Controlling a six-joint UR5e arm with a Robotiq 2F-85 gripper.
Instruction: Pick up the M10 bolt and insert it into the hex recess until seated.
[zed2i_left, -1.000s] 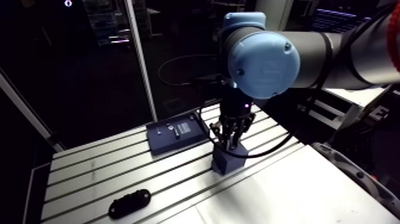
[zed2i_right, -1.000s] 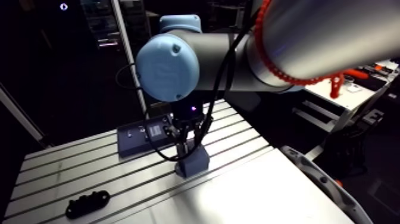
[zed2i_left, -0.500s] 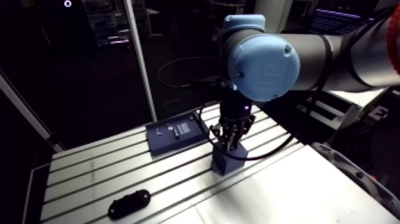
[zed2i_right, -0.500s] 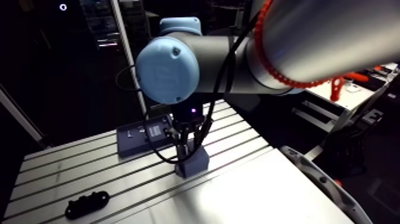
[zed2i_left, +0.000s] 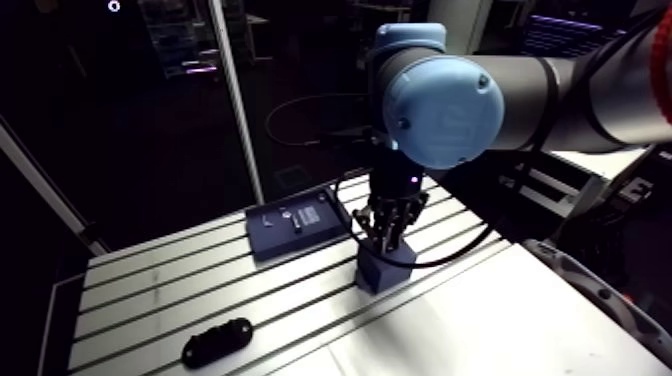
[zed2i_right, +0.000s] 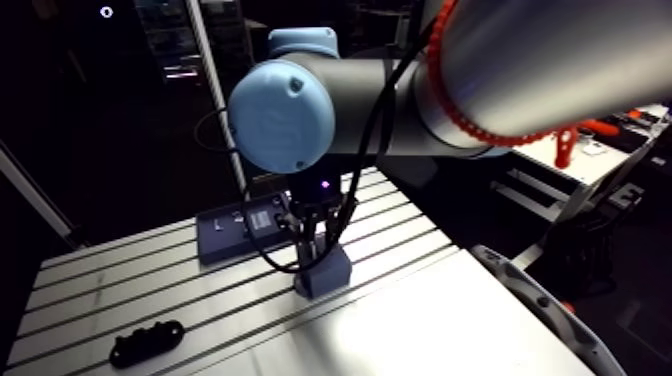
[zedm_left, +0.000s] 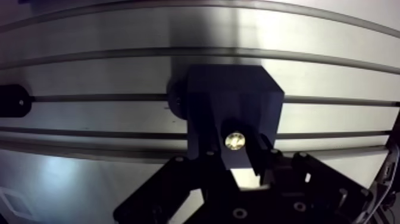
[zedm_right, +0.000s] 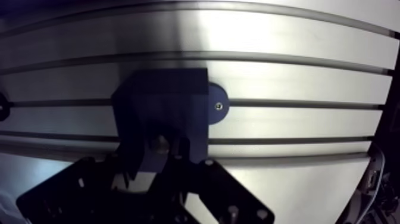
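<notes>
Looking down through the wrist view, I saw the gripper (zedm_left: 236, 152) drawn narrow, its two fingers (zedm_left: 266, 159) closed on the M10 bolt (zedm_left: 234, 140). The bolt stood upright between them with its bright round end facing the camera. It sat at the top face of the dark blue block (zedm_left: 232, 95), by the edge of that face nearest the gripper. I could not tell how deep it was in the hex recess, since the fingers and the darkness of the block hid the recess itself.

A round tab (zedm_right: 216, 106) with a small screw in it stuck out from one side of the block, lying over a slot of the slotted aluminium table (zed2i_left: 150, 290).

In the arm view, the gripper hung straight above the block, which stood upright on the table. Beyond the block, near it but apart, lay a flat dark blue plate (zed2i_left: 296, 222) with a few small pale parts on it that I could not make out. Well apart from the block, on its side away from the plate, a black oblong piece (zed2i_left: 217, 340) lay by itself on the table.
</notes>
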